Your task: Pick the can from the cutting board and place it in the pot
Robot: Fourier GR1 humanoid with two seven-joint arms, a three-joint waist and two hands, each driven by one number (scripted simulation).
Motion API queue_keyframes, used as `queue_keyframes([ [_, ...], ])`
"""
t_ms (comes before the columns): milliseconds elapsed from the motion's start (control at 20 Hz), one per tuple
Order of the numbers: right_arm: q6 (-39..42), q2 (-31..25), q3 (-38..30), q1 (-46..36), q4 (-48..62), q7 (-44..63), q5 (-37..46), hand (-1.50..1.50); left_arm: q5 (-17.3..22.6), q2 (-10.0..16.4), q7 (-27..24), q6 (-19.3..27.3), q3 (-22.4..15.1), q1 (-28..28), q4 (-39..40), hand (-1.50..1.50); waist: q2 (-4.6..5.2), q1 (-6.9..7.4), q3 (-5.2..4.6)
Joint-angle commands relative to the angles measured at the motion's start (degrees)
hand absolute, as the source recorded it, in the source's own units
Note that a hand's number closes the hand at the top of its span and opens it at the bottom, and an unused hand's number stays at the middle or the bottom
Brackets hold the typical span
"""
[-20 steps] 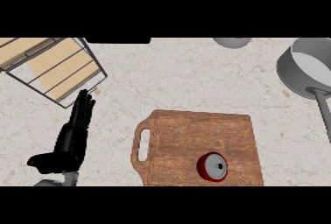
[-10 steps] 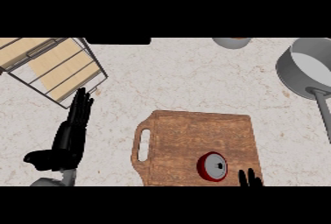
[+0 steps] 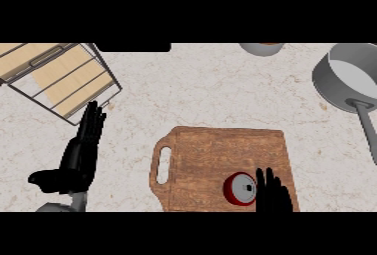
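the fingers (image 3: 261, 180) of the right hand (image 3: 273, 197) are straight and close together, pointing up the view from its lower edge. they curl round nothing. they lie over the cutting board (image 3: 213, 154), just beside the right edge of the can (image 3: 240, 189); whether they touch it cannot be told.

the can stands upright on the board's lower right part, seen from straight above. mostly its top shows: a red rim round a pale grey lid with a small dark mark near the middle. its side wall, where a label would sit, shows only as a red strip at the left of the lid, and the mark on the lid is too small to read.

the board is brown wood grain, with a long handle slot (image 3: 163, 165) cut near its left edge. it lies flat on the pale speckled table (image 3: 221, 89).

the pot (image 3: 324, 82) is grey metal and sits at the upper right, well apart from the can. its long handle (image 3: 366, 130) runs down the view's right side.

the left hand (image 3: 76, 162) is above the table left of the board, its fingers (image 3: 92, 122) straight and together, thumb out to the side, holding nothing. their tips lie near the lower corner of a wire rack (image 3: 88, 102) with light wooden slats at the upper left.

a grey round vessel (image 3: 262, 48) is cut off by the top edge.
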Motion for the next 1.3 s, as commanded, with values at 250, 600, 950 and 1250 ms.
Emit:
queue_keyframes([
  [250,-3.5,-1.5,-3.6,-6.9,7.3,-0.5,-6.0,-1.50,-2.4,-3.0,1.0,-2.5,3.1,-0.8,0.7,0.00,-0.06,-0.17,0.01],
  [600,-11.3,-1.8,-2.8,-8.4,10.9,0.0,4.2,1.50,-4.0,-3.4,3.0,-2.2,3.4,0.2,-1.7,0.00,-0.10,-0.23,0.01],
  [950,-3.7,-0.2,-3.0,-12.0,7.2,1.3,7.5,1.50,-7.1,-6.2,4.4,-2.1,4.1,-2.5,0.1,0.00,-0.08,-0.28,0.01],
  [1250,3.4,1.5,-15.7,-29.7,18.2,3.1,-2.7,1.50,-6.3,-5.3,0.7,-5.2,2.9,0.1,-0.2,0.00,0.98,2.28,0.02],
])
